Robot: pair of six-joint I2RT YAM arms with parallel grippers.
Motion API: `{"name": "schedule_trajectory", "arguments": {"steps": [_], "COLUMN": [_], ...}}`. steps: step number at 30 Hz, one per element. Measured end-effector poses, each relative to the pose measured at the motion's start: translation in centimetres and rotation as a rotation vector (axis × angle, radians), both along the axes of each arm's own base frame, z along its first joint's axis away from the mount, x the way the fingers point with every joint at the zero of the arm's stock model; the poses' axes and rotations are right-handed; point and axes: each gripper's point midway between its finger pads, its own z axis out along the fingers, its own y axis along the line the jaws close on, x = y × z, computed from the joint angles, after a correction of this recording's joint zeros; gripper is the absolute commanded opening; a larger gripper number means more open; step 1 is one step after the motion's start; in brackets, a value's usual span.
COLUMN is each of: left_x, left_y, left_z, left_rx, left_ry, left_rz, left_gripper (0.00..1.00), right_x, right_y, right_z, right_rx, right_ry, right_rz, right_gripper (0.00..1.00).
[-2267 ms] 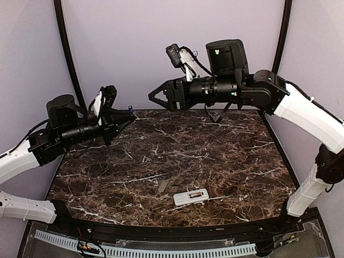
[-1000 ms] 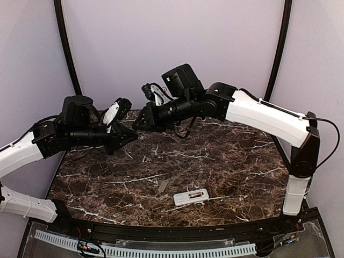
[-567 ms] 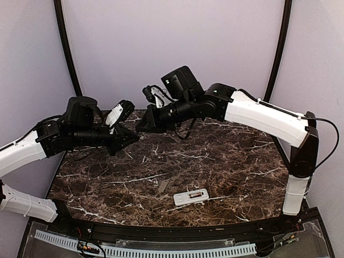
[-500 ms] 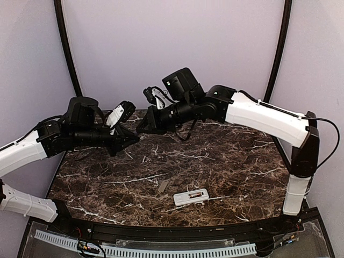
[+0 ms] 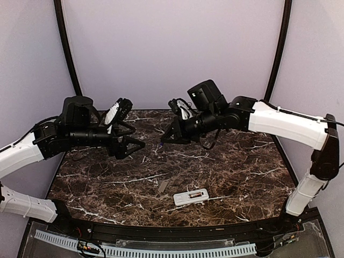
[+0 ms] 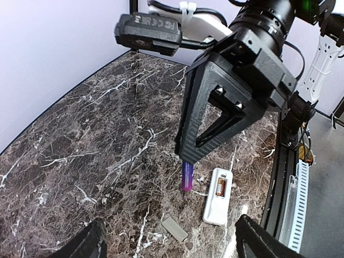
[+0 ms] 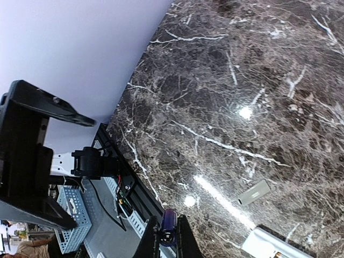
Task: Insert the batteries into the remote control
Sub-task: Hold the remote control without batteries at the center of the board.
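Observation:
My right gripper [image 5: 163,141] hangs above the table's middle, shut on a slim purple battery [image 5: 160,145] that points down. The left wrist view shows that battery [image 6: 187,176] sticking out below the right gripper's fingers. In the right wrist view the battery [image 7: 169,221] sits between the fingers [image 7: 152,236]. My left gripper [image 5: 137,146] stands open and holds nothing, just left of the right one. The white remote control [image 5: 191,197] lies back up near the front edge. Its slot holds one copper-coloured battery [image 6: 221,186].
A small flat grey cover piece [image 5: 163,186] lies on the marble table [image 5: 231,161] just left of the remote. The left wrist view has the same cover [image 6: 175,229] between the left fingers. Black posts and purple walls stand round the table.
The right gripper shut on the battery that the left gripper held up. The left gripper then opened. The right arm has swung right and lower with the battery.

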Motion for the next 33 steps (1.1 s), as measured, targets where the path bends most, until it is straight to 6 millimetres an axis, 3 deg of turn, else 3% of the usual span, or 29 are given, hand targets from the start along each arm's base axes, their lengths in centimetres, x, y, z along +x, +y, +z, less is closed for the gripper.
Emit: {"name": "schedule_trajectory", "arguments": {"steps": [5,9,13,17,19,23,28,33], "left_x": [-0.3,1.2,4.1,9.0,11.6,13.5,13.2,12.0], "left_y": [1.0,1.0,-0.5,-2.7,-3.1,-1.7,0.5,3.0], "left_z": [0.2,-0.4,-2.2,-3.1,-3.0,-3.5,-4.3,-5.2], "left_rx": [-0.029,-0.027,0.008,0.018,-0.006,-0.027,-0.004,0.036], "left_ry": [0.004,0.019,0.045,0.080,0.069,0.021,-0.008,-0.008], "left_rz": [0.045,0.117,0.173,0.235,0.273,0.342,0.422,0.474], "left_gripper": [0.87,0.94,0.96,0.96,0.97,0.98,0.99,0.99], "right_x": [1.3,3.1,6.3,9.3,9.9,9.4,8.4,9.3], "right_y": [-4.0,-7.1,-9.7,-11.6,-12.2,-12.3,-12.1,-11.3], "right_z": [-2.0,-3.4,-4.6,-5.7,-6.6,-8.0,-10.3,-14.1], "right_rx": [-0.041,-0.051,-0.031,-0.017,-0.031,-0.061,-0.067,-0.124], "right_ry": [0.032,0.052,0.053,0.035,0.030,0.048,0.134,0.225], "right_rz": [-0.069,-0.109,-0.131,-0.137,-0.122,-0.076,-0.046,-0.023], "right_gripper": [0.00,0.00,0.00,0.00,0.00,0.00,0.00,0.00]}}
